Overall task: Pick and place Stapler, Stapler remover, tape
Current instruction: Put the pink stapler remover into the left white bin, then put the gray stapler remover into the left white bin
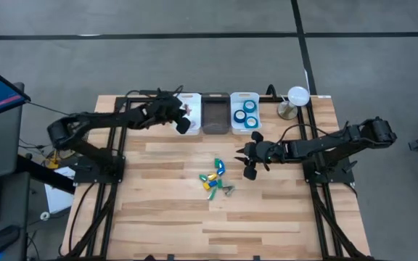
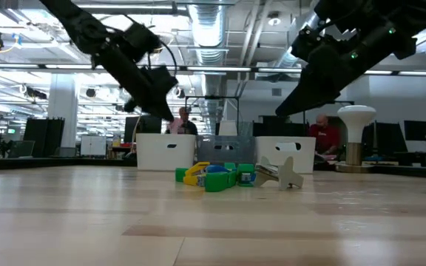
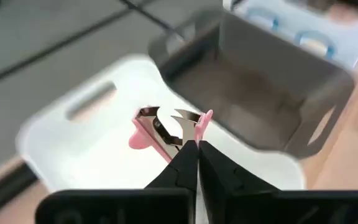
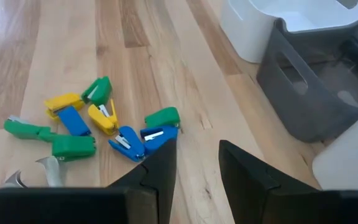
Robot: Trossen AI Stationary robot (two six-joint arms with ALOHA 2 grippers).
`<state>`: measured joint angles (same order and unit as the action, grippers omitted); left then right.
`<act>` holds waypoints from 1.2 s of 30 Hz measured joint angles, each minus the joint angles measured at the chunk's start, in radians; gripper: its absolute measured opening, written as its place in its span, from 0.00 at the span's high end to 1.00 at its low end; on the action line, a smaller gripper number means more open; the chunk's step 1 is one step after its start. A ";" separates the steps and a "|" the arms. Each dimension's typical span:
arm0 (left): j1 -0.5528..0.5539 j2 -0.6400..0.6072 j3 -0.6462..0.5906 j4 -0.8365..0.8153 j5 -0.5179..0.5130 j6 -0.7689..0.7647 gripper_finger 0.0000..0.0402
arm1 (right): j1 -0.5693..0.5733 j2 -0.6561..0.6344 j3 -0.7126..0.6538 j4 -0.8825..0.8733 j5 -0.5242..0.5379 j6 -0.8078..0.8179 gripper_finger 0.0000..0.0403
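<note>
My left gripper (image 3: 191, 148) is shut on a pink stapler remover (image 3: 166, 127) above the left white bin (image 1: 187, 101). Beside that bin stand a grey bin (image 1: 215, 114) and a right white bin (image 1: 244, 109), in which the blue tape rolls (image 1: 249, 112) lie. Several small green, yellow and blue staplers (image 4: 104, 124) lie in a heap on the table's middle (image 1: 213, 176), with a grey stapler remover (image 2: 283, 174) at the heap's edge. My right gripper (image 4: 194, 149) hangs open above the table, just right of the heap, with nothing between its fingers. My left gripper pinches the pink stapler remover at its rear end (image 3: 194, 134) between the tips of its two shut fingers. The fingers slant down toward the right. The remover sticks out ahead of the fingertips, metal claws (image 3: 166, 118) forward, lifted clear above the white bin's floor.
A white lamp-like stand (image 1: 294, 98) is at the far right corner. The arms' frames (image 1: 96, 170) border the table left and right. Bare wood (image 1: 194, 225) lies toward the near edge. People sit in the room behind the bins.
</note>
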<state>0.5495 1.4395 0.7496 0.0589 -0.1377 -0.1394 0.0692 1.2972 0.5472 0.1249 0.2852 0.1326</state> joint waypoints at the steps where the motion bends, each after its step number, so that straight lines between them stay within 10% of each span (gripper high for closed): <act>1: 0.000 0.027 0.005 -0.001 0.002 0.000 1.00 | 0.000 0.000 0.000 0.000 0.000 0.000 0.72; 24: -0.026 0.140 0.019 -0.027 0.086 -0.053 0.99 | 0.002 0.000 0.000 -0.001 0.000 0.000 0.72; 36: -0.026 0.140 0.019 -0.012 -0.026 -0.053 0.77 | 0.002 0.000 0.000 -0.001 0.000 0.000 0.72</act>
<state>0.5240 1.5799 0.7685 0.0469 -0.1641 -0.1925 0.0715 1.2972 0.5472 0.1242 0.2852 0.1324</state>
